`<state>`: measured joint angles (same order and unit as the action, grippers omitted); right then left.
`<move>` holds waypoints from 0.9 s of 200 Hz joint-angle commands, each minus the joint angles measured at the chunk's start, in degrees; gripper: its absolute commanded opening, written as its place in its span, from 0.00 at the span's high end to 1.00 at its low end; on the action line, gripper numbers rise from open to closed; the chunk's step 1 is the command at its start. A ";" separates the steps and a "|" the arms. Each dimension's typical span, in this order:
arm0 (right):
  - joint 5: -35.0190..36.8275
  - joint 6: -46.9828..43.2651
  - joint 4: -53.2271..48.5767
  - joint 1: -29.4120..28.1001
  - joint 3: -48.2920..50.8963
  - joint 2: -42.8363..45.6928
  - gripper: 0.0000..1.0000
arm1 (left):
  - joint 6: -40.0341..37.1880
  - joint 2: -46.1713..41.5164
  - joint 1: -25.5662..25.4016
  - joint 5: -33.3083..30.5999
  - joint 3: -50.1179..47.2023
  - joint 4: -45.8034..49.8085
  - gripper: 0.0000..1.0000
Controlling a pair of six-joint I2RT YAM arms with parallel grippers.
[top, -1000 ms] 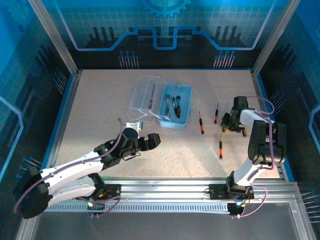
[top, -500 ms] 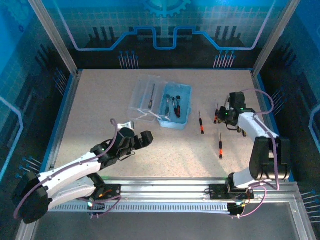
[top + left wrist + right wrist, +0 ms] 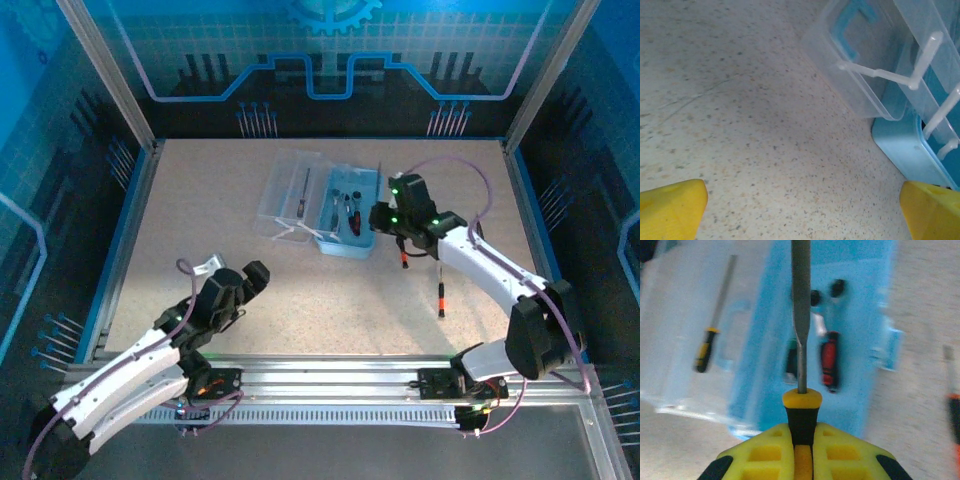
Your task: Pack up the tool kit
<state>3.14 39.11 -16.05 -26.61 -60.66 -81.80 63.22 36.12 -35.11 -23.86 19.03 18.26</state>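
Right fingers (image 3: 765, 450), pinching a screwdriver (image 3: 800, 340), have reached the tool kit (image 3: 345, 250); left fingers (image 3: 670, 205), spread, have withdrawn.

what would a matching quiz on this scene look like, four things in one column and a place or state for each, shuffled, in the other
1 left gripper
2 right gripper
3 clear lid
4 red-handled tool

a inside the blue case
b open, over the table
c shut on a screwdriver
d lying open, left of the case

Pairs: 1-b, 2-c, 3-d, 4-a
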 commanded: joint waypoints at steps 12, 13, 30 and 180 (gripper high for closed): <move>-1.27 6.46 5.58 -5.62 -7.08 -8.45 0.87 | 5.16 -8.80 0.52 -4.35 -4.36 6.09 0.01; -1.54 6.66 5.76 -5.72 -7.26 -8.77 0.87 | 5.16 -9.06 0.50 -4.44 -4.36 6.26 0.01; -4.03 9.40 8.31 -6.74 -10.85 -13.68 0.87 | 5.26 -12.17 0.57 -5.61 -4.77 8.63 0.01; -10.52 19.75 9.74 -6.01 -22.52 -31.84 0.86 | 3.50 -14.37 0.83 -4.54 -2.98 10.94 0.01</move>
<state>-5.67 56.69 -8.03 -33.30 -83.13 -111.83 67.55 21.85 -34.76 -27.68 15.05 29.74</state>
